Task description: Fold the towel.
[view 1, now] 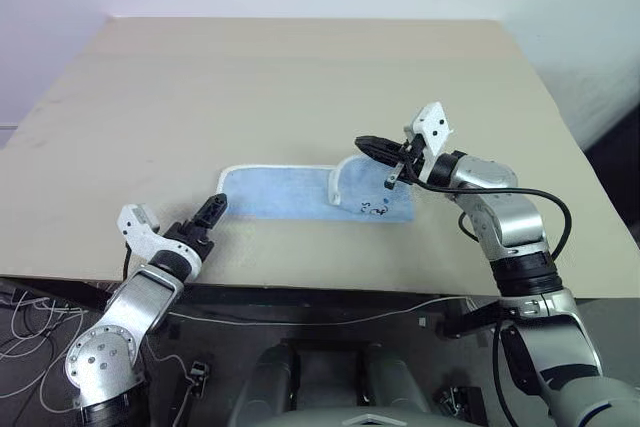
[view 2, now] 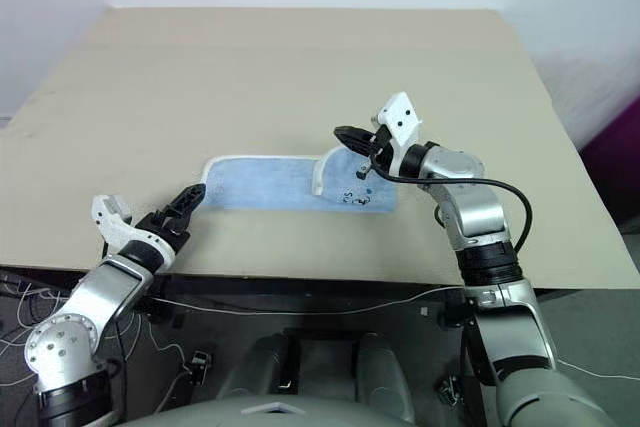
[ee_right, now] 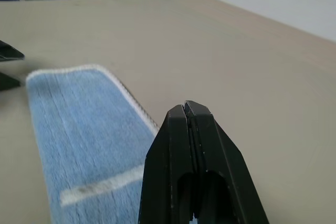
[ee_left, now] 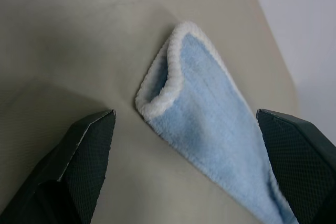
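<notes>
Towel (view 1: 290,193), light blue terry cloth with white piping, lies as a long strip near the beige worktop's (view 1: 300,77) front edge. Soft and limp, it looks best pinched at the near corner. Left tool (view 1: 208,215) spread beside it; right tool (view 1: 375,147) pressed together, empty and hovering above the far end.

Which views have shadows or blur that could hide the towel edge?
Left wrist view: soft shadow on the table beside the towel, edging crisp. Right wrist view: the shut right gripper blocks the near towel. Left eye view: even light, no glare.
</notes>
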Motion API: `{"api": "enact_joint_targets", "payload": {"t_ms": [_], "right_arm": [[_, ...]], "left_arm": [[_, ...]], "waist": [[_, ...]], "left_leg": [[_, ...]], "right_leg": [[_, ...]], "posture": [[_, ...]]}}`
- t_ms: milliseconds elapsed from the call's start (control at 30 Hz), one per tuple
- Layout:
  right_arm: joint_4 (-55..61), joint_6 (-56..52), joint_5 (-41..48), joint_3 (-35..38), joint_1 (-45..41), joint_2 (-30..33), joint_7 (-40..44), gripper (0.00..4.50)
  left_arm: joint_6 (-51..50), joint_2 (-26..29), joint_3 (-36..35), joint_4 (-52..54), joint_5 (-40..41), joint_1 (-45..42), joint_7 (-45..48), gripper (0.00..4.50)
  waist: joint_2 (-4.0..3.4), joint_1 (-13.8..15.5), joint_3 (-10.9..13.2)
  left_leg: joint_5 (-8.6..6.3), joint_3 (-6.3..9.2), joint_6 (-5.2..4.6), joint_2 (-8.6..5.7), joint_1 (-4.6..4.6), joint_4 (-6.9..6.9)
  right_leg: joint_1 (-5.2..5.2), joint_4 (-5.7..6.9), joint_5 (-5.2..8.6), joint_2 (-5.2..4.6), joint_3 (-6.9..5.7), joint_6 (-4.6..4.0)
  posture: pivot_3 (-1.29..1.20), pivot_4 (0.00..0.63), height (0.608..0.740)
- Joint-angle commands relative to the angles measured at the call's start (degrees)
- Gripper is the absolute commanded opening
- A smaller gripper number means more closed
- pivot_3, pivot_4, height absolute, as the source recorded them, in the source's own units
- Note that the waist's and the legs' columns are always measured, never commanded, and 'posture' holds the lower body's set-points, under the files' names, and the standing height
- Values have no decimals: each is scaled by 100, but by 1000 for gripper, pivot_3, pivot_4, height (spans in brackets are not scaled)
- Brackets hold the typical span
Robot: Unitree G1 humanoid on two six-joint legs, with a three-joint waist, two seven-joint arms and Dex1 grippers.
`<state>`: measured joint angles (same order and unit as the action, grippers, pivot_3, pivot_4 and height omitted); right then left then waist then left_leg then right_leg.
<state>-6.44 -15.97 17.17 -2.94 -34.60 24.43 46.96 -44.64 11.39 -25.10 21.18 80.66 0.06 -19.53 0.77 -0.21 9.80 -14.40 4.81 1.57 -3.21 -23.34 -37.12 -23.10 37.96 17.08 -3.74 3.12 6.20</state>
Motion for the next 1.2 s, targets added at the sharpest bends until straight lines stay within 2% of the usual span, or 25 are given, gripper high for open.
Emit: {"api": "enact_joint_targets", "payload": {"t_ms": [33, 233, 333, 700, 733, 933, 1200], "right_arm": [[339, 17, 91, 138, 69, -18, -70, 19], [700, -115, 107, 122, 379, -37, -164, 19], [858, -172, 109, 113, 511, -47, -216, 0], [1188, -308, 110, 151, 764, -11, -356, 0], [1211, -319, 108, 146, 782, -11, -365, 0], [1329, -369, 88, 154, 915, 44, -400, 0], [1428, -418, 75, 279, 1033, 173, -513, 0]], "left_arm": [[-128, 5, 307, -332, 97, -190, -141, 4500], [-191, 38, 462, -818, 92, -729, -83, 4500], [-192, 5, 472, -954, 91, -885, -33, 3973], [-49, -39, 355, -1090, 168, -1075, 83, 289], [-30, -20, 324, -1115, 165, -1083, 111, 59], [188, 319, 2, -1283, -4, -1184, 508, 59], [426, 1250, -308, -1367, -592, -1225, 1614, 59]], "waist": [[-1, 40, -1], [-4, 127, -3], [-4, 113, -3], [-2, 64, -1], [-2, 64, -1], [-1, 56, 0], [0, -23, 2]], "left_leg": [[0, 0, 0, 0, 2, 0], [1, 4, 0, -7, 4, -5], [1, 6, 1, -7, 4, -4], [2, 4, 3, 0, 1, 2], [2, 4, 3, 0, 1, 2], [2, 4, 3, 0, 0, 3], [3, 4, 4, 2, 0, 9]], "right_leg": [[1, 0, 0, 0, 0, 0], [11, -3, 0, -4, -5, 0], [10, -3, 0, -3, -7, 0], [1, -3, 0, 3, -4, 0], [1, -3, 0, 3, -4, 0], [0, -4, 0, 4, -4, 0], [-3, -4, 1, 4, -3, -1]], "posture": [[0, 150, 740], [0, 150, 740], [0, 150, 740], [0, 150, 740], [0, 150, 740], [0, 150, 740], [0, 150, 740]]}}
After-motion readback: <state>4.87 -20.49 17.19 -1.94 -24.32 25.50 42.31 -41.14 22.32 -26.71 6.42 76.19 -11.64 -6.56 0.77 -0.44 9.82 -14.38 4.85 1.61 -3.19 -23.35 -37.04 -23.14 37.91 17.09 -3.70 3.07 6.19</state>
